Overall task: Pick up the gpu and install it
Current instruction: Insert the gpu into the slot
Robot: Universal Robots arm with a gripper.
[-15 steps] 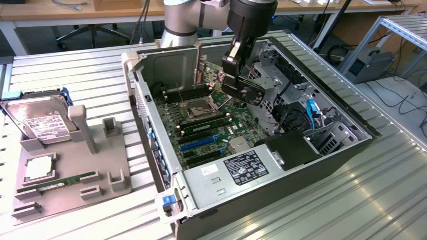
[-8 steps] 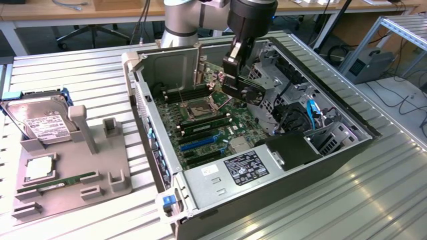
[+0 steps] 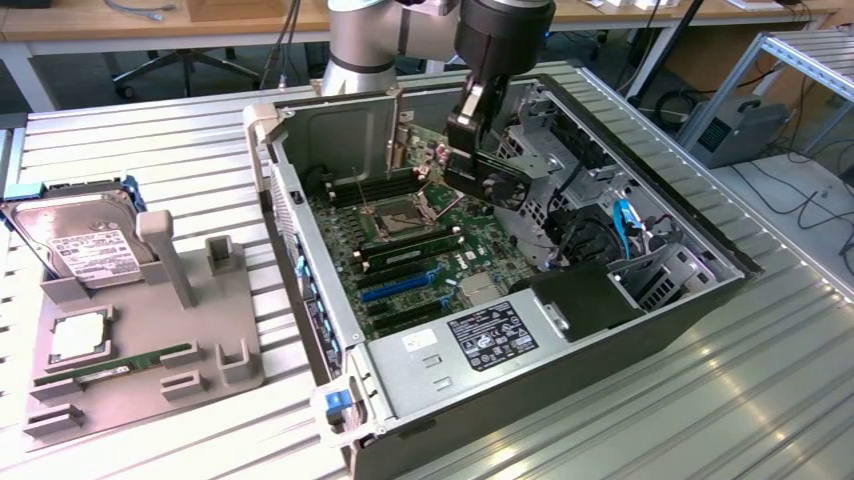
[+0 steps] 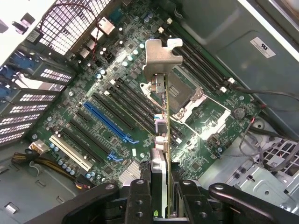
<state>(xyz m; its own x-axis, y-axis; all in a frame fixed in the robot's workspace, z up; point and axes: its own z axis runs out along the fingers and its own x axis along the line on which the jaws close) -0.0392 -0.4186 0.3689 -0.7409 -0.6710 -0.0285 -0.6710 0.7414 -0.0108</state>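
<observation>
The gpu point(image 4: 160, 121) has a dull silver metal bracket point(image 4: 159, 56). The motherboard point(image 3: 414, 250) is glossy green. The case point(image 3: 334, 130) is matt grey sheet metal; the table point(image 3: 694, 400), ribbed shiny metal.

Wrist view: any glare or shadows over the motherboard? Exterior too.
Wrist view: glare streaks wash the motherboard by the slots; the gpu bracket is brightly lit, the gripper holding it dark. Exterior view: light reflections on the table; case interior evenly lit.

gpu point(image 4: 159, 60) in gripper point(image 4: 163, 193) above motherboard point(image 4: 218, 125)
</observation>
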